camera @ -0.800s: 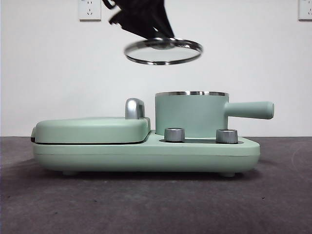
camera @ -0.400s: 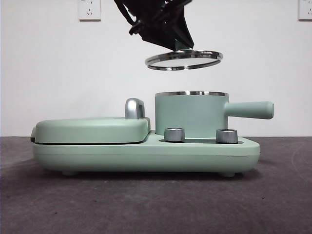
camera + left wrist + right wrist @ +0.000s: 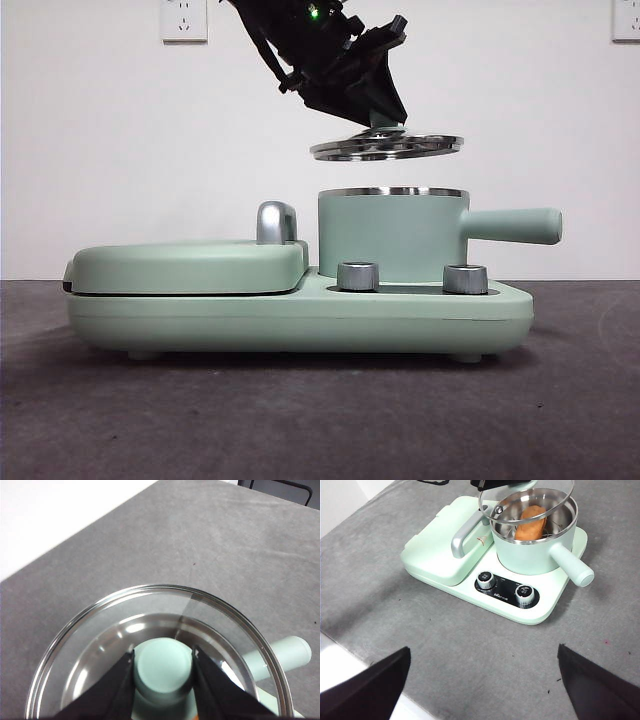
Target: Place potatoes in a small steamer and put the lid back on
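The lid, a glass disc with a steel rim, hangs almost level a short way above the small steamer. My left gripper reaches down from the upper left and is shut on the lid's mint-green knob. In the left wrist view the left gripper has one jaw on each side of the knob, with the glass spread out below. An orange-brown potato lies inside the steamer, under the lid. My right gripper stands open, high and well back from the appliance.
The steamer sits on a mint-green base with two metal dials. A flat hinged griddle with a chrome handle takes up the base's left half. The steamer's long handle sticks out to the right.
The left gripper has carried the lid to the right and downward. The lid has levelled out and now hangs over the steamer's rim rather than left of it.
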Motion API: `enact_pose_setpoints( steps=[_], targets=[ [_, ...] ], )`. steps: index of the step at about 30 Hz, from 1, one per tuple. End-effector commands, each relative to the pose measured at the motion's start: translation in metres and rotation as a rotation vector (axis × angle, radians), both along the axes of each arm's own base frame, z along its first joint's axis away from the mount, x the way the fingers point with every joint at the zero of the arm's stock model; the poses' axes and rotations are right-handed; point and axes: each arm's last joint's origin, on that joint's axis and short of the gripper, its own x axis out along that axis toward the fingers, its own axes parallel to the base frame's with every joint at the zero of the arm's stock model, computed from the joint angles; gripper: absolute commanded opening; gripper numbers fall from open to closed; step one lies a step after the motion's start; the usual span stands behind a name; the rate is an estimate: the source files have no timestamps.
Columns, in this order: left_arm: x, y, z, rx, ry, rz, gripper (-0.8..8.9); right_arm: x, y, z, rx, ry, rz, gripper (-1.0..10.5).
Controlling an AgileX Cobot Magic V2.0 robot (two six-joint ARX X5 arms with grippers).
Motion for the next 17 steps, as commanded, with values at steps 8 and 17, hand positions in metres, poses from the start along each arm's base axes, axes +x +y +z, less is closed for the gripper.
enact_pose_setpoints(
  steps=[8,17],
  targets=[
    [0.0068,-0.0105,-0.0064,0.007,-0.040,-0.050,0.09,0.0004,0.0003,0.0021,0.017,-0.004,-0.006,4.7],
    [0.0077,-0.0113,-0.0079,0.027,-0.070,-0.071,0.09,0.0004,0.0003,0.0021,0.025,0.003,-0.012,4.7]
  ],
)
